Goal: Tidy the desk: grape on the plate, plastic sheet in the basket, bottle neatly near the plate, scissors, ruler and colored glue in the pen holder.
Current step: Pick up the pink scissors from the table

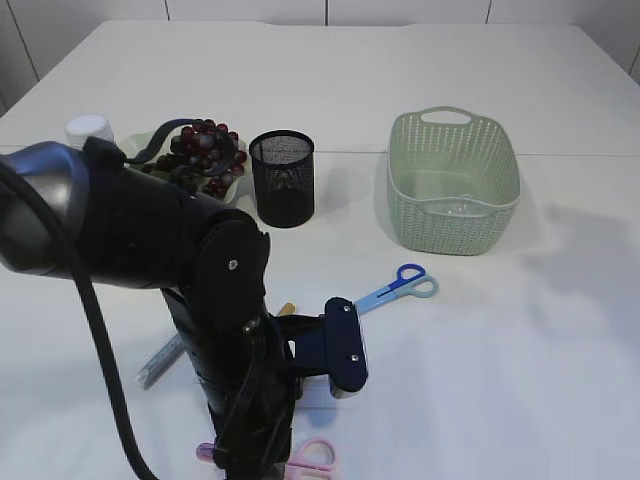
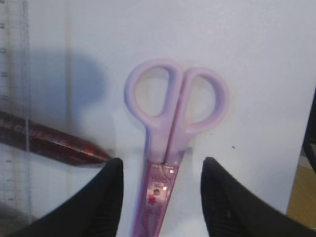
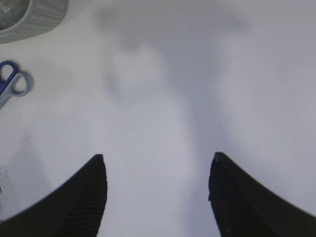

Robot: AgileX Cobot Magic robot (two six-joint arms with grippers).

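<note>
Pink scissors (image 2: 175,106) lie flat on the white table, handles pointing away from me. My left gripper (image 2: 163,160) is open, low over them, with one finger on each side of the covered blade. Their handles also show at the bottom edge of the exterior view (image 1: 316,457). A dark red glitter glue tube (image 2: 49,143) lies just left of the left finger, on a clear ruler (image 2: 15,98). Blue scissors (image 1: 405,283) lie mid-table. My right gripper (image 3: 159,155) is open and empty over bare table. Grapes (image 1: 205,150) sit on the plate (image 1: 140,145) next to the black mesh pen holder (image 1: 282,178).
A green basket (image 1: 453,180) stands at the back right, with something clear in its bottom. A white bottle cap (image 1: 88,128) shows behind my left arm, which hides the front left of the table. A tan strip (image 1: 288,308) and a grey tube (image 1: 160,362) lie beside the arm.
</note>
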